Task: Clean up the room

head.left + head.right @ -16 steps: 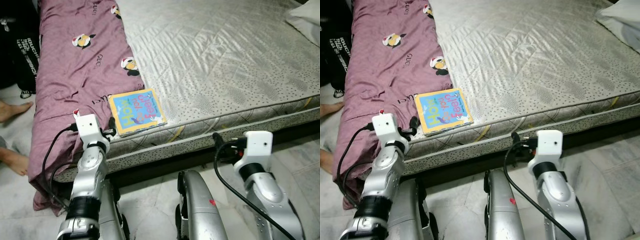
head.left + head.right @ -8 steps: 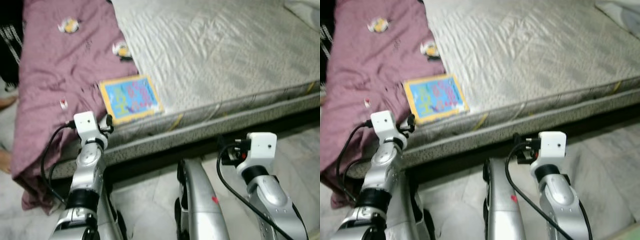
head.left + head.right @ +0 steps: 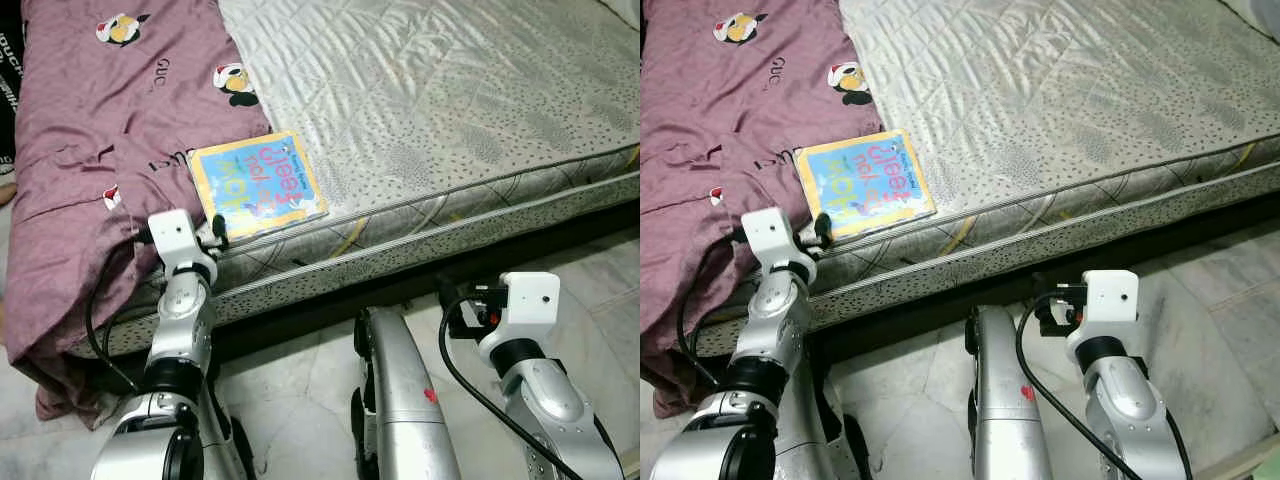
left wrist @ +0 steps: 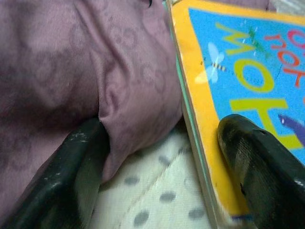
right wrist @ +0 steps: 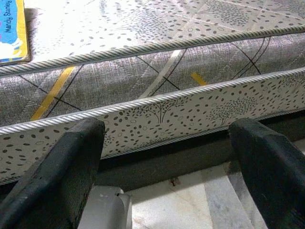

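Left gripper (image 4: pixel 162 157) held at bed edge, fingers spread apart: one finger (image 4: pixel 259 164) over corner of picture book (image 3: pixel 257 186), other against purple blanket (image 3: pixel 90 130). Book laid flat on mattress (image 3: pixel 450 110) beside blanket. Right gripper (image 5: pixel 167 157) spread wide, aimed at mattress side above marble floor (image 3: pixel 300 400).

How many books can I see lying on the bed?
1. The book lies flat at the near edge of the mattress, beside the purple blanket. Others may be hidden under the blanket.
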{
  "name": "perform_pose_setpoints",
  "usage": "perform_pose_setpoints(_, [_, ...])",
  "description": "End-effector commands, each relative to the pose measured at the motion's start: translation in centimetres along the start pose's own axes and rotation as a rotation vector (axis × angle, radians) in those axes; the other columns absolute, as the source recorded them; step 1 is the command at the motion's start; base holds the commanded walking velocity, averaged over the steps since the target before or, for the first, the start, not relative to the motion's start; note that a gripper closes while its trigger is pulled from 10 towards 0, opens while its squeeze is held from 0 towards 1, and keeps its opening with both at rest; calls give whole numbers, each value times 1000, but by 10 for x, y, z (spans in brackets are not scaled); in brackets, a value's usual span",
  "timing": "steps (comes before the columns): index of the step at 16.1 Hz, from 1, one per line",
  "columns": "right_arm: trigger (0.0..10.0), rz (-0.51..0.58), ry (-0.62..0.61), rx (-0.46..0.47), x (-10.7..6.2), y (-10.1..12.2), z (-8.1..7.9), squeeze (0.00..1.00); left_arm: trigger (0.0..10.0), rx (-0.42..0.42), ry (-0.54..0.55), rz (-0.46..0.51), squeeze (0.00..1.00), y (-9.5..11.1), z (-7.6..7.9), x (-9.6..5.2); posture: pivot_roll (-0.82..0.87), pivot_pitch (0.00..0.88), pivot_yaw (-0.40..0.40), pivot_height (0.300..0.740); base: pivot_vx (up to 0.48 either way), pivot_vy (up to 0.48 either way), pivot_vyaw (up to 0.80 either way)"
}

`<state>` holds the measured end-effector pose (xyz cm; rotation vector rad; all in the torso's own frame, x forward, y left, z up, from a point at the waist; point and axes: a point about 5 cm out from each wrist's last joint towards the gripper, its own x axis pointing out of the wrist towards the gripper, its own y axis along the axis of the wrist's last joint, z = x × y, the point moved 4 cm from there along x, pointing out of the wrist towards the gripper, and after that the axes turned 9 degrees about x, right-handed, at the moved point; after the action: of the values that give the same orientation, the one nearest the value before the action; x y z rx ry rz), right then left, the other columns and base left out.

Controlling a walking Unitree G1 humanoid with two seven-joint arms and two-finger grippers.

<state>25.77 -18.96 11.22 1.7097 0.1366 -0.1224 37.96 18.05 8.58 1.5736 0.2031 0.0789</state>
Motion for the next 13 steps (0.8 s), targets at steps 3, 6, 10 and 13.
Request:
perform_pose_setpoints(3, [10000, 3, -17, -14, 0, 3, 2, 0, 10000, 6, -21, -4, 0, 0, 3, 4, -267, 203, -10, 468, 0, 0, 0])
perform_pose_setpoints(6, [10000, 10, -26, -17, 1, 4, 4, 0, 10000, -27, -121, -28, 0, -1, 21, 8, -269, 196, -5, 468, 0, 0, 0])
perform_pose_setpoints(10, [10000, 11, -23, -18, 5, 4, 3, 0, 10000, -30, -153, -77, 0, -20, 33, -5, -265, 184, 1, 468, 0, 0, 0])
perform_pose_setpoints(13, [10000, 11, -19, -16, 6, 4, 3, 0, 10000, -82, -26, -62, 0, -20, 16, -17, -263, 179, 3, 468, 0, 0, 0])
